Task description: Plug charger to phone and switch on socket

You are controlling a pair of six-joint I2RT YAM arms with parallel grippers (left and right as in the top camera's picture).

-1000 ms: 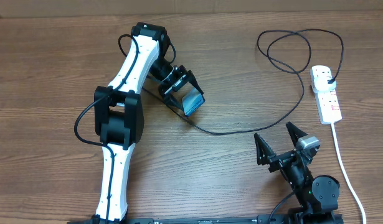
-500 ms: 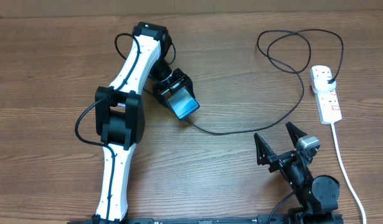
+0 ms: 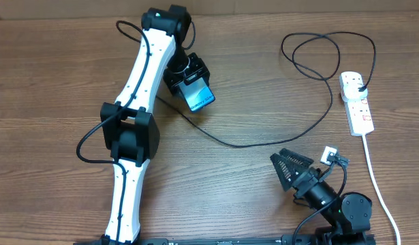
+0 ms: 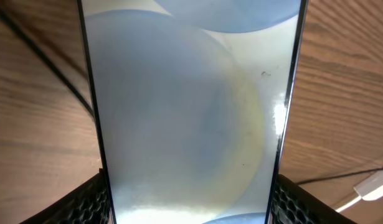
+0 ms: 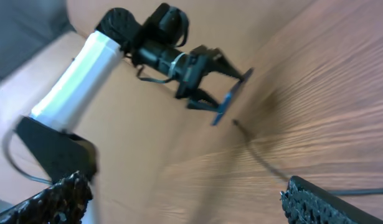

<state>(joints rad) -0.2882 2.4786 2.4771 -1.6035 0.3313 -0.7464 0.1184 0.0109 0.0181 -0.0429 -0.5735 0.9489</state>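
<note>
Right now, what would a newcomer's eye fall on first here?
The glowing blue phone, held aloft in the left gripper at upper centre, fills the left wrist view. A thin black cable snakes from beneath it rightward to the white power strip at the right edge.

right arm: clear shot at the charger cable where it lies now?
Probably yes. The right pincer is open and empty, and the charger cable lies flat just ahead of it, nothing between them.
</note>
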